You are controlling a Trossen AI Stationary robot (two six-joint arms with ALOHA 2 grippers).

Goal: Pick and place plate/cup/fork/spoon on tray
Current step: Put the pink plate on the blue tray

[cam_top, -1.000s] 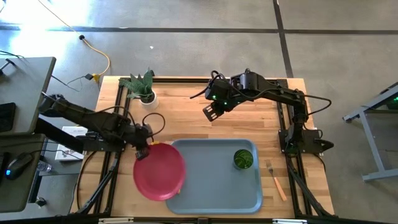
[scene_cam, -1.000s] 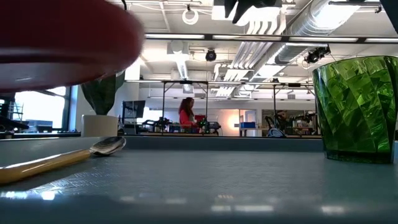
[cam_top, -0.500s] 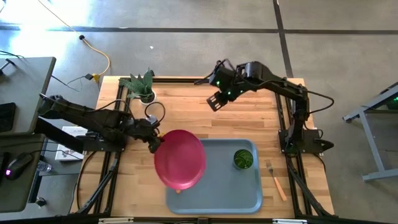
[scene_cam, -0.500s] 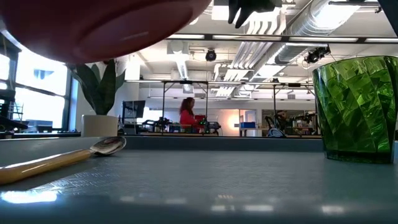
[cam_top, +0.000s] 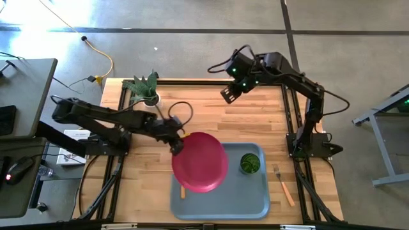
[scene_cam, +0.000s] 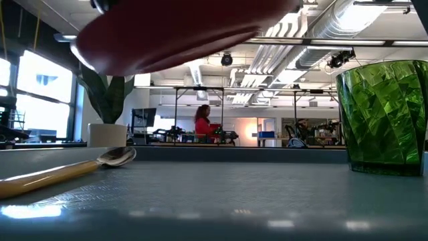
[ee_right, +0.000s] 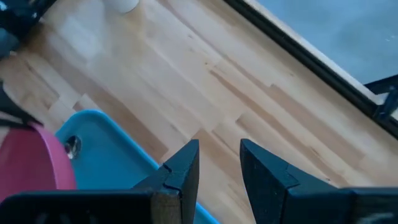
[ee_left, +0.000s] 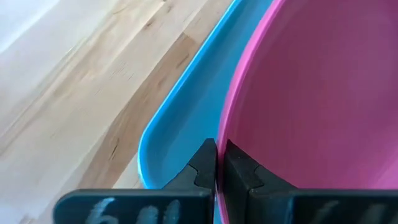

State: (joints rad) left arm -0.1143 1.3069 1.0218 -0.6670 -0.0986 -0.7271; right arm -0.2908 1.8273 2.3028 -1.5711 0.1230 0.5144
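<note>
My left gripper (cam_top: 177,143) is shut on the pinkish-red plate (cam_top: 200,162), which is in the air over the left half of the blue-grey tray (cam_top: 249,195). The low view shows the plate's underside (scene_cam: 180,30) above the spoon (scene_cam: 67,171), which lies on the tray floor. Only the spoon's handle tip (cam_top: 182,192) shows from above. The green cup (cam_top: 250,163) stands upright on the tray's right part. The fork (cam_top: 283,185) lies on the table right of the tray. My right gripper (cam_top: 228,94) is open and empty above the table's far side. My left gripper pinches the plate's rim (ee_left: 222,134) on the plate's left side between its two fingers (ee_left: 202,169). The fingers come from the table's left, slanting steeply down. The plate is lifted clear of the tray and tilted.
A white pot with a green plant (cam_top: 148,94) stands at the table's far left corner. Bare wood lies between the tray and the far edge (cam_top: 255,121). A person (scene_cam: 201,124) shows far off in the room behind.
My left gripper has carried the plate toward the table's right edge, from over the tray's left rim to over the tray's left half, clear of it all the way. My right gripper has gone toward the table's far edge and a little right.
</note>
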